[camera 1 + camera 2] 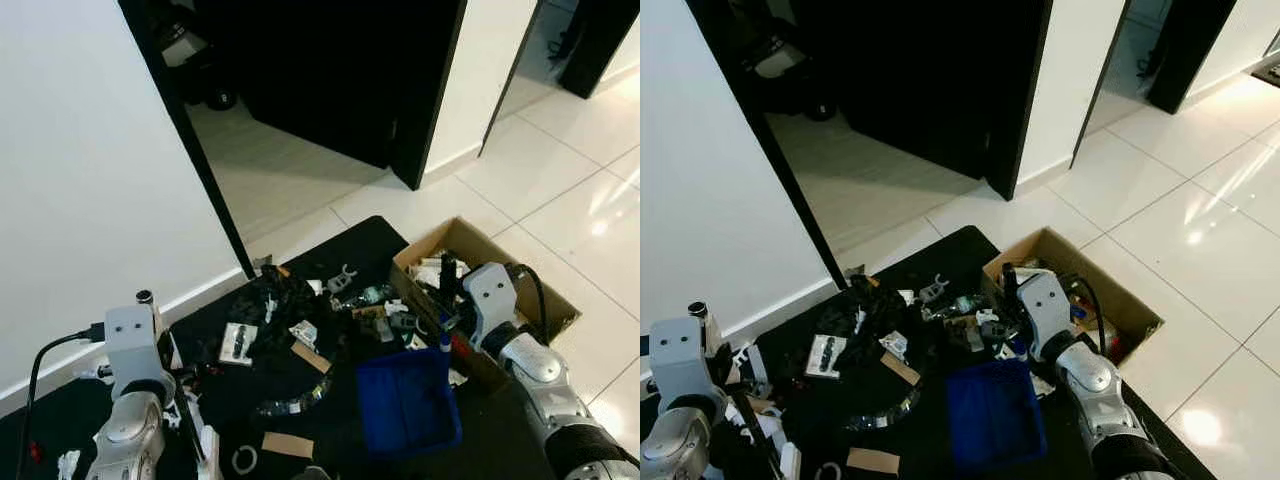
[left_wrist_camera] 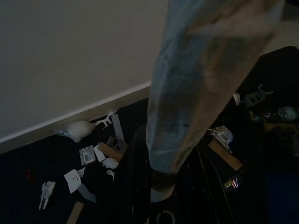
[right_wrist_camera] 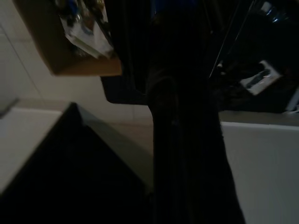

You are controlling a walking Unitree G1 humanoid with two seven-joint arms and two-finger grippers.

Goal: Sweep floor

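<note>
1. Right gripper [image 1: 447, 335]: seen at 4 o'clock in the head views, by the handle of a blue dustpan [image 1: 408, 401]. The spread of its fingers cannot be told; the right wrist view is dark, with a black shaft running down its middle.
2. Left gripper [image 1: 190, 425]: low at 7 o'clock, beside a thin black stick. In the left wrist view a pale, worn pole [image 2: 196, 79] is seen running along the fingers, but whether the jaws are apart or clamped on it cannot be told.
3. Dustpan: lying on a black mat [image 1: 370, 235], at 5 o'clock, just beside a cardboard box [image 1: 478, 243].
4. Box: open, at 3 o'clock, holding mixed clutter, set partly on the mat's edge.
5. Litter [image 1: 290, 310]: spread over the mat centre, with cardboard scraps, small packets and white plastic pieces noted.
6. Surroundings: white tiled floor [image 1: 560, 180] at 2 o'clock; open dark door [image 1: 340, 70] at 12 o'clock; white wall [image 1: 80, 170] at 10 o'clock.
</note>
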